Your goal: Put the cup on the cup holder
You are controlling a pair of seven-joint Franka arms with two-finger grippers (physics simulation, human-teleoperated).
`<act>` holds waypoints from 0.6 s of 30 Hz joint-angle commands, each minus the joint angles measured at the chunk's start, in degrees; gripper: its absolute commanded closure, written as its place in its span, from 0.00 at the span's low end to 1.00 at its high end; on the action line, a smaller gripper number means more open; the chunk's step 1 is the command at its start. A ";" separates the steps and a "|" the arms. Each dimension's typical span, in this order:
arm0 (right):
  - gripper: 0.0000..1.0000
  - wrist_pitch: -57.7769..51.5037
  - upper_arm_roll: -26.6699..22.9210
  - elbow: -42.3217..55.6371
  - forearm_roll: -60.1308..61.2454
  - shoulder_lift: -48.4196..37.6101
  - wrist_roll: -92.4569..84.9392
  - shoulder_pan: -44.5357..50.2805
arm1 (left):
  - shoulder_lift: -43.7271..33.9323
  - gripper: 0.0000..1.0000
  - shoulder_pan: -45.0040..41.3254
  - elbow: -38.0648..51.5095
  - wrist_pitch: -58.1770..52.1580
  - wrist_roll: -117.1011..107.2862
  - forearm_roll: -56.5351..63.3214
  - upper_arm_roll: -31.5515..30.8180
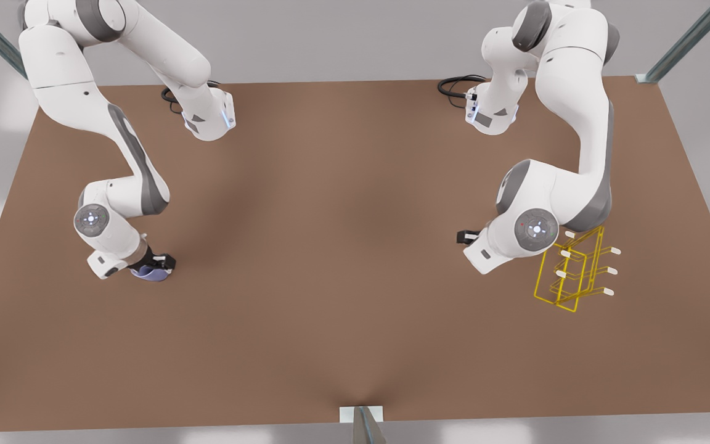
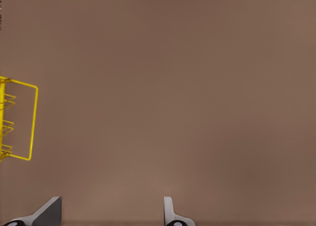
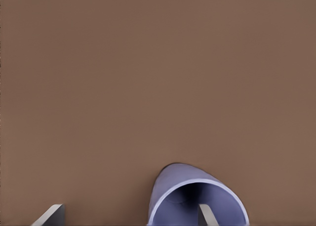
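The lavender-blue cup (image 3: 177,184) (image 1: 150,273) sits on the brown table at the front view's left, its open mouth facing the right wrist camera. My right gripper (image 3: 128,210) (image 1: 161,262) is open and low over it. One finger (image 3: 206,215) is inside the mouth and the other (image 3: 49,215) is outside the wall. The yellow wire cup holder (image 1: 571,271) (image 2: 34,122) stands at the front view's right. My left gripper (image 2: 111,208) (image 1: 467,236) hovers open beside it, nothing between its fingers.
The brown table (image 1: 342,246) stretches wide and bare between the two arms. The left arm's elbow (image 1: 534,228) overhangs the holder's top edge. A metal post (image 1: 364,425) stands at the table's front edge, and black cables (image 1: 457,83) lie at the back.
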 commanded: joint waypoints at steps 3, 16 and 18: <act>0.00 -0.06 0.11 0.02 0.28 0.12 2.19 0.55 | -0.07 0.00 -0.25 -0.05 -0.31 -0.29 0.11 -0.06; 0.00 0.47 0.46 0.63 1.16 1.97 2.89 2.05 | 0.02 0.00 -0.34 0.12 -0.31 -0.29 0.02 -0.06; 0.00 0.38 0.90 0.28 1.86 1.88 2.98 2.05 | 0.11 0.00 -0.43 0.12 -0.31 -0.29 0.02 -0.06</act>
